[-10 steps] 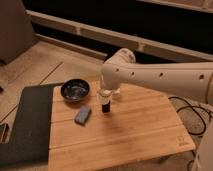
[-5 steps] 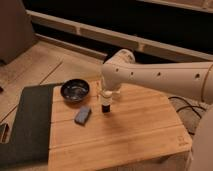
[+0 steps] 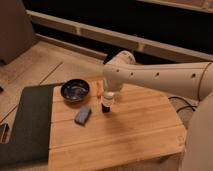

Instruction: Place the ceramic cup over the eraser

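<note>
The white ceramic cup (image 3: pixel 109 98) hangs under the end of the white arm, right above the eraser (image 3: pixel 105 107). The eraser is a small black block standing on the wooden board (image 3: pixel 130 135). Its top touches or sits just inside the cup's lower edge. My gripper (image 3: pixel 108 95) is at the cup, mostly hidden by the arm's bulky wrist, and appears shut on it.
A dark round bowl (image 3: pixel 75 90) sits left of the cup. A flat blue-grey block (image 3: pixel 82 115) lies in front of the bowl. A thin orange-red item (image 3: pixel 98 89) lies just behind the gripper. A dark mat (image 3: pixel 27 125) covers the left side.
Almost nothing has changed; the arm and the cup stay over the eraser, perhaps a touch lower.
</note>
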Available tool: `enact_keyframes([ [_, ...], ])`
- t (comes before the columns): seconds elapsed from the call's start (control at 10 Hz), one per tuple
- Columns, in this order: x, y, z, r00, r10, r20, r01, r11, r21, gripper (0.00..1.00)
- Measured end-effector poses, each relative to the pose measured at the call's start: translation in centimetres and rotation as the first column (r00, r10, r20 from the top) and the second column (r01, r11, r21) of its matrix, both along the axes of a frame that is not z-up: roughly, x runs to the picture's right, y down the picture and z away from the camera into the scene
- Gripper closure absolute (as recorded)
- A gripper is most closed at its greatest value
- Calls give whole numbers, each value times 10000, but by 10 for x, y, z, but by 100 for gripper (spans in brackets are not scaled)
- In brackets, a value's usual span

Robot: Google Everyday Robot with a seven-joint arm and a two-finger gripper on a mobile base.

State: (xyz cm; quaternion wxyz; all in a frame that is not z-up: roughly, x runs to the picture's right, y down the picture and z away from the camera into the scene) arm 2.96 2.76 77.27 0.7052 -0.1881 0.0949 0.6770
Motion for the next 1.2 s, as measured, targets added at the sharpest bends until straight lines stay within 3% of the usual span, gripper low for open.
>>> enact_keyframes([
  [0.3, 14, 17, 28, 9989, 468, 20, -466, 9970, -615, 99],
  [0.7, 21, 22, 49, 9956, 903, 260, -877, 9922, -889, 99],
  [1.2, 8, 20, 53, 9990, -176, 418, 214, 9955, -920, 99],
])
